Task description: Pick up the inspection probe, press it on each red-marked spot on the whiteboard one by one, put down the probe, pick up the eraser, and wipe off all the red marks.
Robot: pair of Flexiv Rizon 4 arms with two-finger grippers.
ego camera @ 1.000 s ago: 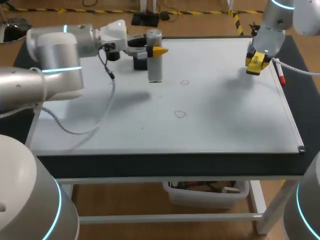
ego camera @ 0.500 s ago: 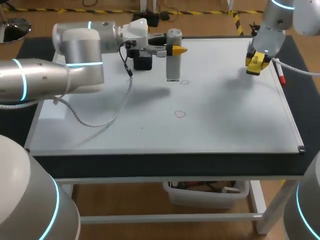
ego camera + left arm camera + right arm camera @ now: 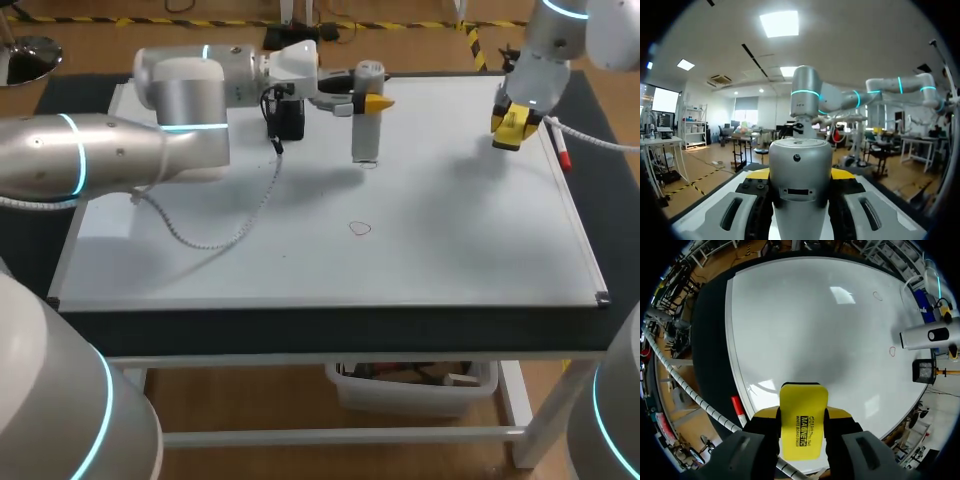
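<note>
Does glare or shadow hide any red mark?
Head view: soft shadows lie on the whiteboard beside the probe and by the right gripper, clear of the nearer mark. Right wrist view: a lamp's reflection on the board, apart from the marks.

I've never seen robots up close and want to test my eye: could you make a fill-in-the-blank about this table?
The left gripper is shut on the inspection probe, which stands ____ over the whiteboard.
The right gripper is shut on a ____ eraser.
The whiteboard shows ____ small red marks.
A marker lies beside the whiteboard's ____ edge.
Missing words: upright, yellow, two, right.
</note>
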